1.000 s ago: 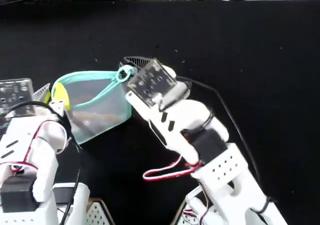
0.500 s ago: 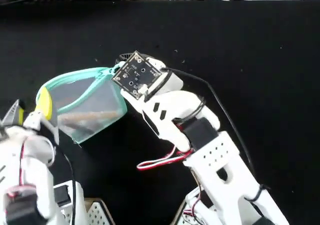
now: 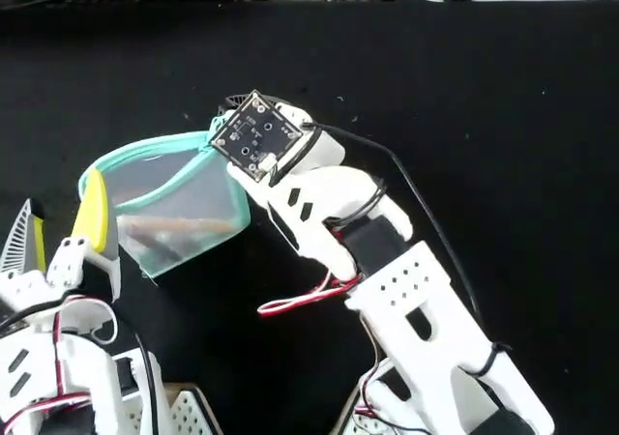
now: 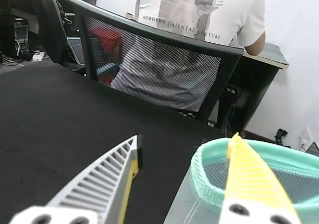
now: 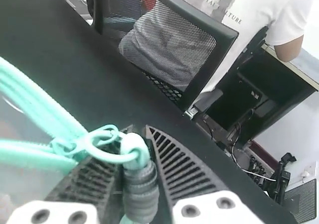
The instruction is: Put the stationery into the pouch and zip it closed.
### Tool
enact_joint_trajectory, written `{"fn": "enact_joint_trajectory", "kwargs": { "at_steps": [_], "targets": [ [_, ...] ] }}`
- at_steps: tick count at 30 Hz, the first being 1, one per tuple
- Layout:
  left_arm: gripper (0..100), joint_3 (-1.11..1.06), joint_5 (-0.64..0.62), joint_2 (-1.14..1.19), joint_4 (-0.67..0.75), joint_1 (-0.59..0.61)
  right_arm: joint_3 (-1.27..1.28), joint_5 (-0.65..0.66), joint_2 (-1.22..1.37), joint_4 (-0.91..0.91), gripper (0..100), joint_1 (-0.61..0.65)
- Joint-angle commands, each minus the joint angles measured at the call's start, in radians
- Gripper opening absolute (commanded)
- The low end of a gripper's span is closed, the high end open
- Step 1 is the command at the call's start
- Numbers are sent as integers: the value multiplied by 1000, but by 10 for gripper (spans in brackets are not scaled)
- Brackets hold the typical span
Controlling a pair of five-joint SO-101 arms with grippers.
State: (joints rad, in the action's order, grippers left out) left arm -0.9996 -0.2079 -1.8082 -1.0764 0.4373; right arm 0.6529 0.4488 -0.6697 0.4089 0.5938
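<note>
Teal-rimmed pouch [image 3: 179, 217] is lying unzipped on the bench [image 3: 484, 116], stationery [image 3: 174, 227] inside. Our left hand [image 4: 184, 137] is gaping, one finger [image 4: 244, 174] at its rim. Our right hand [image 5: 135, 134] is pinching the zip pull [image 5: 99, 142]; we are favouring a straight, steady draw.

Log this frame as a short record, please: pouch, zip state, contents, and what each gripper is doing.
pouch: translucent pouch with teal zip, lying on the black table
zip: mouth open, not zipped closed
contents: brownish item inside, kind unclear
right gripper: right gripper shut on the zipper pull at one end of the pouch
left gripper: left gripper open, its yellow finger at the rim of the pouch's opposite end
</note>
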Motion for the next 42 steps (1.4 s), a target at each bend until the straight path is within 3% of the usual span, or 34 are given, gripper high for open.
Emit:
{"fn": "enact_joint_trajectory", "kwargs": {
  "at_steps": [1,6,12,19,22,26,32,42],
  "targets": [
    [289,8,-11,-5,23,13,-12,6,2,-18,12,11],
    [289,16,-12,-11,23,25,-12,6,2,-20,12,9],
    [289,71,-92,-12,21,171,-5,2,5,-40,12,9],
    [289,74,-87,-5,38,228,-21,6,54,-44,12,-21],
    [288,44,-18,-5,38,197,-33,-17,81,-77,12,-101],
    [288,-4,52,-3,34,39,-54,-173,94,-109,12,-209],
    [288,-73,147,-2,12,-165,-54,-196,90,-109,12,-218],
    [288,-93,114,198,94,-179,-56,-155,87,-71,12,-187]
  ]
}}
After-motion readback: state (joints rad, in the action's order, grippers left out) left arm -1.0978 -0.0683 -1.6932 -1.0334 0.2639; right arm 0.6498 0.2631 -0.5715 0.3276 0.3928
